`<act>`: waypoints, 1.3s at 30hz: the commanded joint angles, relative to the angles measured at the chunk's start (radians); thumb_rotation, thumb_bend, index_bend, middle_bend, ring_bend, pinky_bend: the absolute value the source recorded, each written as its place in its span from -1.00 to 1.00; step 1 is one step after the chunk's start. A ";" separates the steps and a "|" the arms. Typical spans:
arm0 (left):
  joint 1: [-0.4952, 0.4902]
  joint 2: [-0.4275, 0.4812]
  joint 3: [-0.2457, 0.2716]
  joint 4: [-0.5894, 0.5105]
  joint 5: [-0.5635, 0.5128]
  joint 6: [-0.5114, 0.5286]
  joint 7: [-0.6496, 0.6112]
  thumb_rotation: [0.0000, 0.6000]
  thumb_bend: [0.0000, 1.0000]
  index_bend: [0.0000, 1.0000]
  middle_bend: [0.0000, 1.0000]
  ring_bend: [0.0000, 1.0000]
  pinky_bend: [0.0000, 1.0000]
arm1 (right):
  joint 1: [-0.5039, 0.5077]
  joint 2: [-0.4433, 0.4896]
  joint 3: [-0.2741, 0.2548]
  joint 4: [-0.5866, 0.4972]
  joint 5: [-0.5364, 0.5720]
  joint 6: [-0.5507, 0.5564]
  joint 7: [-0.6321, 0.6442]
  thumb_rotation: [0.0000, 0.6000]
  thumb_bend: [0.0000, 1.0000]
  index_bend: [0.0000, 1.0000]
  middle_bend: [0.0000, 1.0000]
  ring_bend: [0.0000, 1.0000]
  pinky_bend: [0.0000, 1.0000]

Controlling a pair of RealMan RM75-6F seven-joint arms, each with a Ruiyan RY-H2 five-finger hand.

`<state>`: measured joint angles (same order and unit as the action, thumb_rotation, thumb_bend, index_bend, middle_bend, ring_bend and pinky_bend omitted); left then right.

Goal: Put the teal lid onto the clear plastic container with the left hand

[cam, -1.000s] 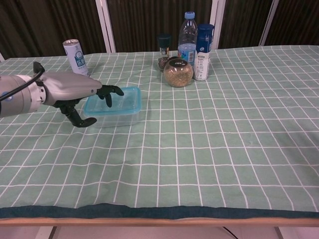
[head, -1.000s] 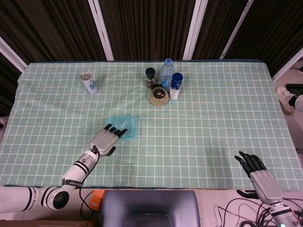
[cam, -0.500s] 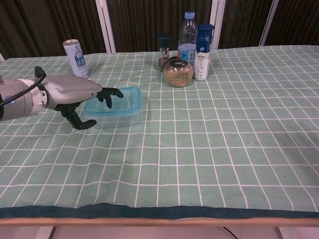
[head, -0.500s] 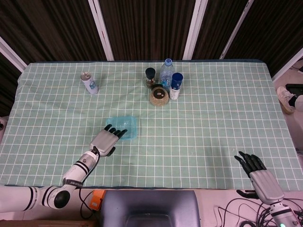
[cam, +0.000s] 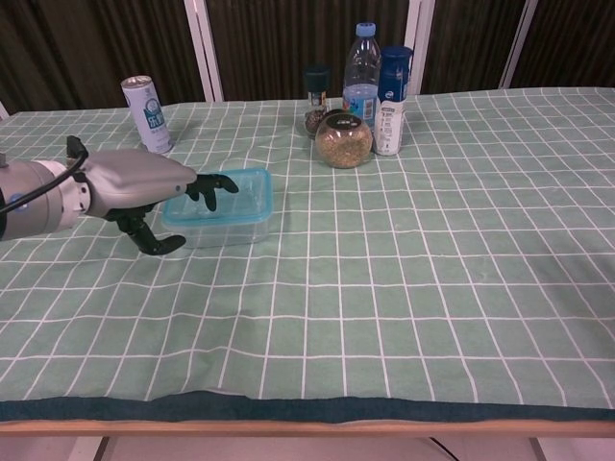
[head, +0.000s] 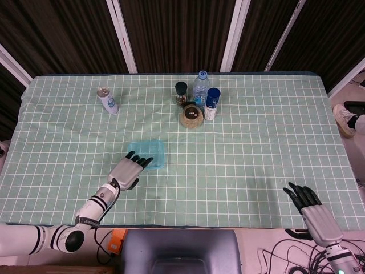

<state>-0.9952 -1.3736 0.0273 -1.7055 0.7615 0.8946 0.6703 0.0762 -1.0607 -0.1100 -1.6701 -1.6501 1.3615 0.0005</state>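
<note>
The left hand (cam: 144, 187) hovers with fingers spread, holding nothing, its fingertips (cam: 223, 182) over the near-left edge of the teal lid (cam: 235, 192). The lid sits on the clear plastic container (cam: 226, 229), left of centre on the table (cam: 432, 269). The right hand (head: 313, 210) hovers open at the near-right edge.

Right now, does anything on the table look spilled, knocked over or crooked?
Nothing stands out. The teal lid sits level on the clear container, the can, bottles and jar all stand upright, and nothing has spilled on the checked cloth.
</note>
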 commanded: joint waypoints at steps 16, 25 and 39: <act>0.006 -0.017 0.014 0.020 0.002 -0.018 -0.007 1.00 -0.08 -1.00 -0.51 -0.62 -0.75 | -0.001 -0.001 0.000 0.001 0.001 0.000 -0.003 1.00 -0.62 -1.00 -1.00 -1.00 -1.00; 0.008 -0.023 0.018 0.031 0.002 -0.028 -0.014 1.00 -0.08 -1.00 -0.51 -0.62 -0.76 | 0.000 0.000 0.000 -0.001 0.003 -0.003 -0.004 1.00 -0.62 -1.00 -1.00 -1.00 -1.00; 0.019 -0.025 0.023 0.052 0.018 -0.048 -0.044 1.00 -0.07 -1.00 -0.51 -0.62 -0.77 | 0.000 -0.003 0.000 -0.002 0.004 -0.005 -0.010 1.00 -0.62 -1.00 -1.00 -1.00 -1.00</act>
<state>-0.9764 -1.3983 0.0503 -1.6538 0.7796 0.8472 0.6262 0.0762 -1.0632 -0.1099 -1.6718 -1.6460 1.3565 -0.0094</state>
